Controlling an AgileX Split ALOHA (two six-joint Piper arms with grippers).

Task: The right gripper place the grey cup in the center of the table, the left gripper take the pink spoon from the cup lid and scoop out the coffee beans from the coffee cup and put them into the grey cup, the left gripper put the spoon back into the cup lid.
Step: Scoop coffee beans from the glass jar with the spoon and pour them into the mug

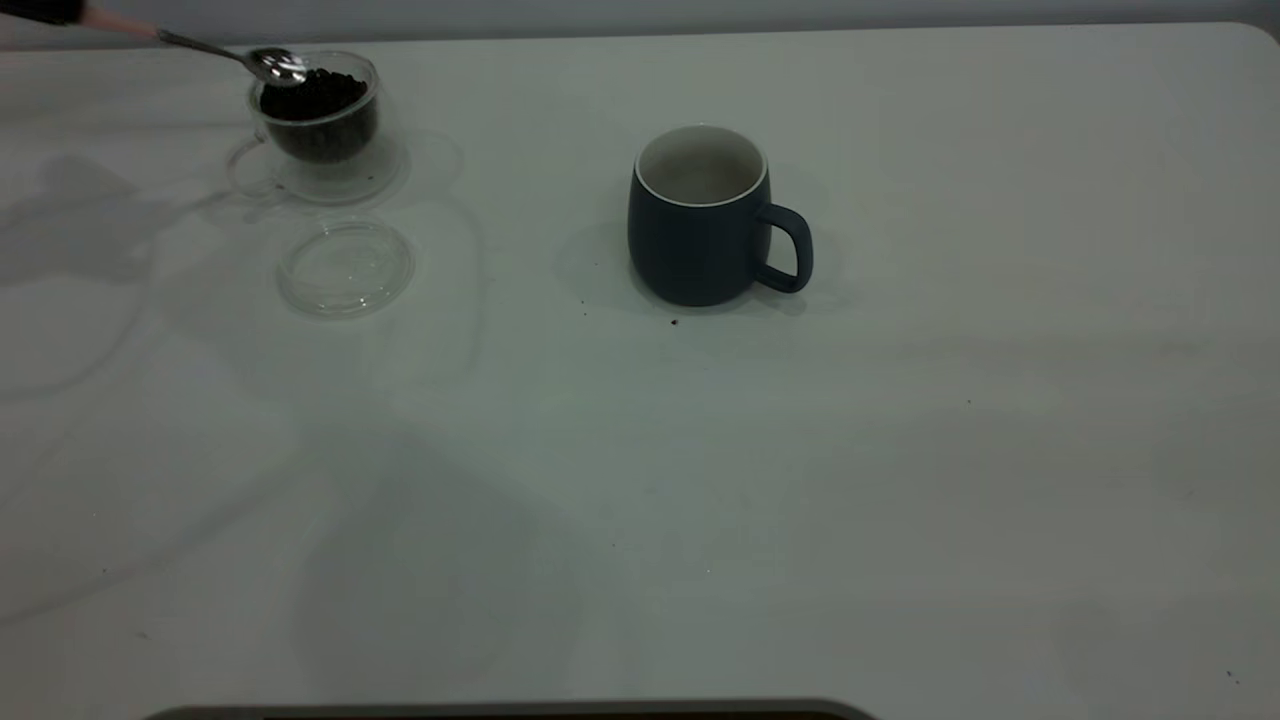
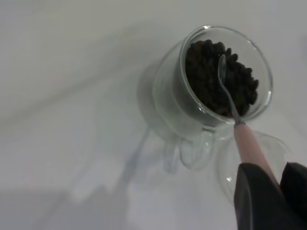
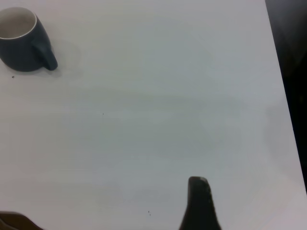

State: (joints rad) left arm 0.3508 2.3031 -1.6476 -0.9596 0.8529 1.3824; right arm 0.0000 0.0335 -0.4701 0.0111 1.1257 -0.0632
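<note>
The grey cup (image 1: pixel 700 215) stands upright and empty at the table's (image 1: pixel 900 450) middle, handle to the right; it also shows in the right wrist view (image 3: pixel 21 45). The coffee cup (image 1: pixel 320 125) with coffee beans (image 1: pixel 315 95) stands at the far left. My left gripper (image 1: pixel 78 13) is at the top left corner, shut on the pink spoon (image 1: pixel 125 26). In the left wrist view the gripper (image 2: pixel 273 184) holds the spoon's handle (image 2: pixel 252 148), and its metal bowl hovers above the beans (image 2: pixel 211 91) in the coffee cup (image 2: pixel 172 103). The cup lid (image 1: pixel 346 265) lies empty in front of the coffee cup.
The lid also shows in the left wrist view (image 2: pixel 228 165), beneath the gripper. My right gripper (image 3: pixel 105 225) hovers open over bare table to the right of the grey cup, near the table's right edge (image 3: pixel 283 96). A few dark specks (image 1: pixel 674 322) lie by the grey cup.
</note>
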